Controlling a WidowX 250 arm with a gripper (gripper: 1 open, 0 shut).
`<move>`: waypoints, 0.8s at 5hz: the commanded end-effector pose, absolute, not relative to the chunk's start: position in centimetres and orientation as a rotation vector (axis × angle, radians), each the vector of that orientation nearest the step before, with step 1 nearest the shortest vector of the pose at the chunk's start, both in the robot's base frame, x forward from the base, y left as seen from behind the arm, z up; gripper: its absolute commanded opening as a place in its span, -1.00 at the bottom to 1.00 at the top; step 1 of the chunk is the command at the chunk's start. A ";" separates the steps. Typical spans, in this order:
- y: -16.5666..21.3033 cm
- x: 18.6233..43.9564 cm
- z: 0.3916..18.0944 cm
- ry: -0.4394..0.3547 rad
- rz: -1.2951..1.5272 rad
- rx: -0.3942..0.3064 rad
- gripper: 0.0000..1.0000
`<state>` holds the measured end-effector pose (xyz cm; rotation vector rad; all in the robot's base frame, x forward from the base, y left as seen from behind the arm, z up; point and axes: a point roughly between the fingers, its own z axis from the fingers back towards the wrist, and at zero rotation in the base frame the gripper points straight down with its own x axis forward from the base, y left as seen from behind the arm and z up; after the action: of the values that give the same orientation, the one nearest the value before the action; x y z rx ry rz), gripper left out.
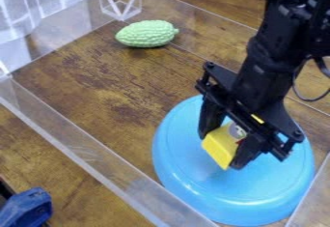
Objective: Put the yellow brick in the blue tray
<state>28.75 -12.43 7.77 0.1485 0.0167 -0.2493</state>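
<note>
The yellow brick hangs tilted between the black fingers of my gripper, which is shut on it. It is just above the inside of the blue tray, a round light-blue dish at the lower right of the wooden floor. Whether the brick touches the tray surface I cannot tell. The black arm comes down from the upper right and hides the tray's far rim.
A green bumpy oval object lies at the back left. Clear plastic bin walls enclose the wooden floor, with a front wall running close past the tray. A blue object sits outside the bin at the lower left.
</note>
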 end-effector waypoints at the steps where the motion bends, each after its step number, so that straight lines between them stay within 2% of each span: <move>1: -12.1 29.5 7.7 -0.004 -0.222 0.115 -1.00; 4: -11.8 30.7 6.7 0.018 -0.154 0.054 -1.00</move>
<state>29.47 -12.16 5.23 0.0738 0.0751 -0.1799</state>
